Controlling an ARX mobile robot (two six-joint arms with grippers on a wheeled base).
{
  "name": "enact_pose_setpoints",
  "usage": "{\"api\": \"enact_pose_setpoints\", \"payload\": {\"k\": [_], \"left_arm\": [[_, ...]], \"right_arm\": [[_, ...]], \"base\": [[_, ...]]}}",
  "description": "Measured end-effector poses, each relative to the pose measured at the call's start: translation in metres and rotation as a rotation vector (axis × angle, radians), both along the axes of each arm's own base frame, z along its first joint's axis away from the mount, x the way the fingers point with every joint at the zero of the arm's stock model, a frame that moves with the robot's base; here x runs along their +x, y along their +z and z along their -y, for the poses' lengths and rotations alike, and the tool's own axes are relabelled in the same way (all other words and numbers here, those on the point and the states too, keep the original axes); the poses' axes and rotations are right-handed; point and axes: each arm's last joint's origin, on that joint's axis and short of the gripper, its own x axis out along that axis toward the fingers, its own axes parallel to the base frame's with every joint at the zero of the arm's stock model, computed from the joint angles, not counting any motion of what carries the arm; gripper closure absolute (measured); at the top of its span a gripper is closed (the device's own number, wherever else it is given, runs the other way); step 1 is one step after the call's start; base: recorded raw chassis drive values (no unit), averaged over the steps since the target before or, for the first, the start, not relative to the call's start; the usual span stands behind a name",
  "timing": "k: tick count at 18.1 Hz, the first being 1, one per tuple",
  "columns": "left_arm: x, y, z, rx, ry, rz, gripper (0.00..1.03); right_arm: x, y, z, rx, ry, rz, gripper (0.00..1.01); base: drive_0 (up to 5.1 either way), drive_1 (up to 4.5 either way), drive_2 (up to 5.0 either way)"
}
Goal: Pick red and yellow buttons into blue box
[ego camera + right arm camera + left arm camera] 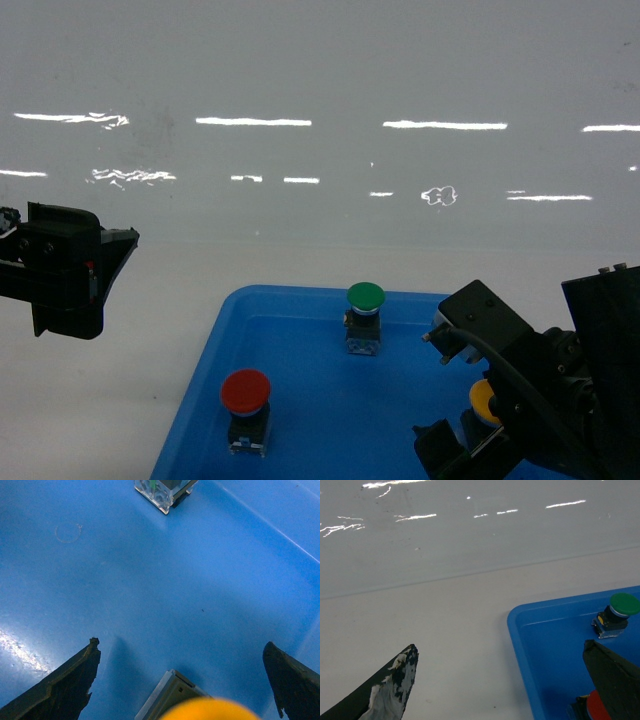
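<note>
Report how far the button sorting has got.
Nothing is done yet: the red button and the yellow button both stand in the shallow blue tray. In hand: the open right claw straddles the yellow one. No deep blue box is in view.

We see black boxy arms; right hand (470, 440) has a black cable, left hand's fingers (395, 680) scuffed white.
</note>
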Motion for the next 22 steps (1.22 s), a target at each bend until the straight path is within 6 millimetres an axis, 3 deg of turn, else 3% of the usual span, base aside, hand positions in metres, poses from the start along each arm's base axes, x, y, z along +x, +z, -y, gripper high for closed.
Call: {"api": "enact_pose_setpoints", "payload": {"k": [4, 11, 17, 22], "left_arm": [[0.0, 0.0, 0.0, 0.0, 0.0, 0.0, 0.05], [0.0, 0.0, 0.0, 0.0, 0.0, 0.0, 0.05], [0.0, 0.0, 0.0, 0.0, 0.0, 0.0, 0.05], [0.0, 0.0, 0.0, 0.0, 0.0, 0.0, 0.05]], "right_arm": [[0.007, 0.001, -0.004, 0.006, 0.008, 0.016, 0.03], [-0.003, -0.003, -0.006, -0.011, 0.014, 0.01, 0.65], [-0.017, 0.0, 0.001, 0.0, -0.014, 0.051, 0.68], [-0.019, 0.052, 0.029, 0.1, -0.129, 0.247, 0.69]], "base": [[0.0, 0.0, 0.0], [0.0, 0.0, 0.0], [0.0, 0.0, 0.0], [0.0, 0.0, 0.0]]}}
